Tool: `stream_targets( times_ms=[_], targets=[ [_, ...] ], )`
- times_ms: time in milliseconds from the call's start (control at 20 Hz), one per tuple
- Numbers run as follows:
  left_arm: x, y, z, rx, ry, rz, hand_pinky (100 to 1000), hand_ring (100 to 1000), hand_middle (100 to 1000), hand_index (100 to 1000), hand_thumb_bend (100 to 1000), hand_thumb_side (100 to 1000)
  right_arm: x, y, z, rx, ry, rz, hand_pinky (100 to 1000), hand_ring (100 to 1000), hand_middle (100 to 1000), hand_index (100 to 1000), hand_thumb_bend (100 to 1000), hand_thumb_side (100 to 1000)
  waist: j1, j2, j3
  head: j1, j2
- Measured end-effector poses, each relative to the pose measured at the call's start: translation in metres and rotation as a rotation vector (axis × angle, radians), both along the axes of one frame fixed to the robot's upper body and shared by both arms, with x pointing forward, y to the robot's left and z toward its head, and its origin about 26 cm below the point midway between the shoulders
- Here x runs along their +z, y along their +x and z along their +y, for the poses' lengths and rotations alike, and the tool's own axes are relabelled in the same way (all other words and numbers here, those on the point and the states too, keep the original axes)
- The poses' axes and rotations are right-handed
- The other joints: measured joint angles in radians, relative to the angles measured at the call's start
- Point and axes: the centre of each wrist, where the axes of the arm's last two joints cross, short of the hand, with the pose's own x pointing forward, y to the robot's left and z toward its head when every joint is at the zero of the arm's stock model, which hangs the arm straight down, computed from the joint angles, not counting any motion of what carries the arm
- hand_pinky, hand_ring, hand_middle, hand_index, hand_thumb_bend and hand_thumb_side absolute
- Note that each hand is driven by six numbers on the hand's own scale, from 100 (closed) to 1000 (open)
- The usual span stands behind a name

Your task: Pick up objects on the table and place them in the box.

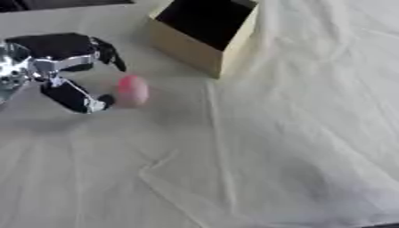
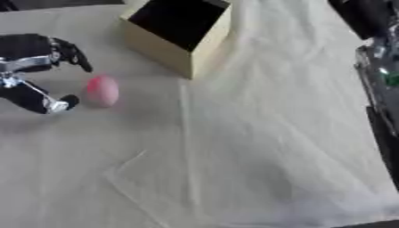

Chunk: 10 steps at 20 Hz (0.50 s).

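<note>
Pink and egg-shaped, the small object [image 1: 132, 90] lies on the white cloth-covered table [image 1: 273, 156], just to the right of the left hand [image 1: 66, 67], at the mouth of the gap between its thumb [image 1: 75, 97] and its fingers [image 1: 109, 53]. The hand is spread open and grips nothing. The open cardboard box [image 1: 204, 33] stands behind, near the object. The right arm [image 2: 382, 75] shows at the right edge of the right eye view; its hand cannot be made out.

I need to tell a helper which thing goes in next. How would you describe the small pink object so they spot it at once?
Start at the open tan box at the far side of the cloth-covered table. Nearer the camera and to its left, beside the robot's left hand, lies the pink egg-shaped object. It is the only pink, rounded thing on the pale cloth.
</note>
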Motion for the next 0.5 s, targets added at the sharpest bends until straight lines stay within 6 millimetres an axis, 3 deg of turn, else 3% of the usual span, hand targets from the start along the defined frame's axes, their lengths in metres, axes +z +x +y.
stream_targets(
  times_ms=[250, 500],
  targets=[
    [0.002, 0.016, -0.004, 0.044, 0.015, 0.016, 780, 866, 835, 860, 396, 287, 0.002, 0.000, 0.001, 0.004, -0.001, -0.007, 798, 645, 587, 770, 100, 788, -0.008, 0.002, -0.004, 0.005, 0.000],
    [-0.015, 0.043, -0.010, 0.062, 0.056, 0.082, 795, 881, 849, 871, 452, 334, 0.002, 0.000, 0.001, 0.008, -0.001, -0.005, 798, 644, 586, 769, 100, 789, -0.008, 0.006, -0.006, 0.007, 0.000]
  ],
)
